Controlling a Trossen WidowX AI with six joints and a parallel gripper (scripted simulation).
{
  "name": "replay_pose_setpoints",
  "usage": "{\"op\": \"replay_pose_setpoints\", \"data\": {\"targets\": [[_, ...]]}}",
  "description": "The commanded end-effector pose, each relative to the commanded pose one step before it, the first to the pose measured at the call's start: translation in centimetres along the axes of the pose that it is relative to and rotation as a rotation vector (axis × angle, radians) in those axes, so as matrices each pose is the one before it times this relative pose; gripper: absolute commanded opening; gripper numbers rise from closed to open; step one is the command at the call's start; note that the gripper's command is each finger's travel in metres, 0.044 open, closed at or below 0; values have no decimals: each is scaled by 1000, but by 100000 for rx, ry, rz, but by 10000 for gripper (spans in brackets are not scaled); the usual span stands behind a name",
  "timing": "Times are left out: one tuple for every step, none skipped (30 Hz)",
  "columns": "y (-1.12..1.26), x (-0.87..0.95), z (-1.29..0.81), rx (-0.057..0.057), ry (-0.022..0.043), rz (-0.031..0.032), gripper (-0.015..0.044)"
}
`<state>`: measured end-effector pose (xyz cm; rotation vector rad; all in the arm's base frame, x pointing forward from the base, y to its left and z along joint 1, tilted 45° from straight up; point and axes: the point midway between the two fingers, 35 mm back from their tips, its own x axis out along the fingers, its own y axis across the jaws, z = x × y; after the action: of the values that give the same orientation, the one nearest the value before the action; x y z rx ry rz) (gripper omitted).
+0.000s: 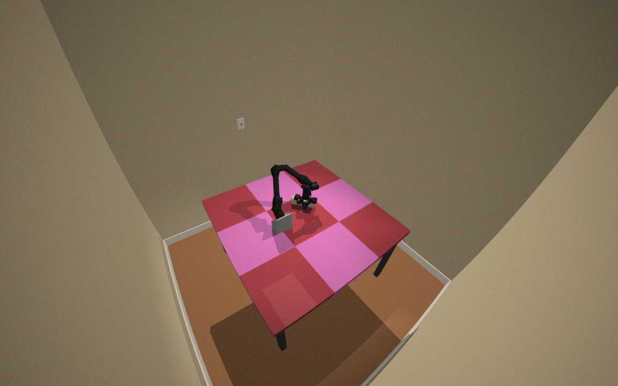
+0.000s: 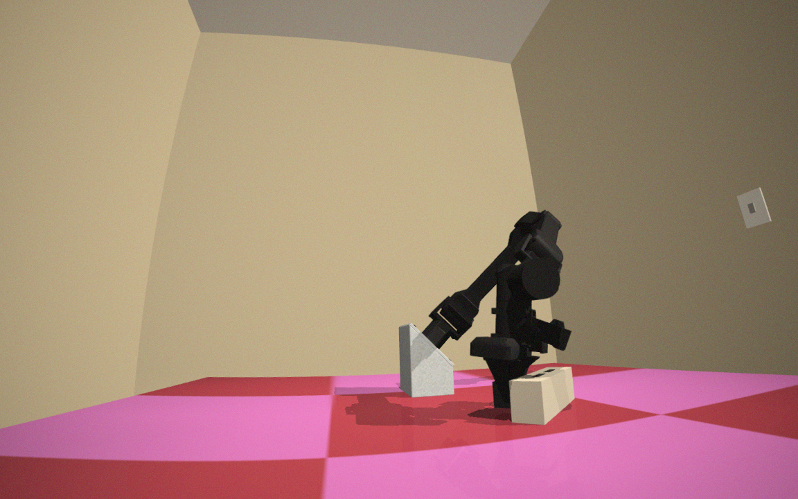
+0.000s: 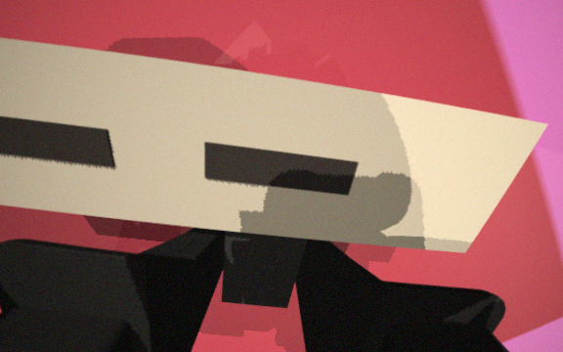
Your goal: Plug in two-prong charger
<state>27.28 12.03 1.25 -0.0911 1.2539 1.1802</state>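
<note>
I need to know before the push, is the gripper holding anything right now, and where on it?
Yes. The gripper is shut on the dark charger, one of the fingers on each side of its body, beside the power strip.
</note>
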Motion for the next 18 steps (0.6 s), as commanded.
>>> {"op": "replay_pose_setpoints", "data": {"targets": [[-45, -43, 96, -198, -328, -125, 184], [0, 0, 0, 0, 0, 0, 210], [0, 0, 0, 0, 0, 0, 236], [0, 0, 0, 0, 0, 0, 263], [0, 0, 0, 0, 0, 0, 289], [0, 0, 0, 0, 0, 0, 315], [0, 0, 0, 0, 0, 0, 341], [0, 0, 0, 0, 0, 0, 367], [0, 0, 0, 0, 0, 0, 394], [0, 1, -6, -8, -17, 1, 420], [0, 2, -12, -17, -33, 3, 440], [-1, 2, -17, -25, -49, 4, 440], [-1, 3, -23, -33, -65, 5, 440], [-1, 4, -28, -41, -80, 6, 440], [-1, 4, -33, -48, -94, 7, 440], [-1, 5, -35, -51, -100, 8, 440], [-1, 5, -35, -51, -101, 8, 440], [-1, 5, -35, -51, -101, 8, 440]]}}
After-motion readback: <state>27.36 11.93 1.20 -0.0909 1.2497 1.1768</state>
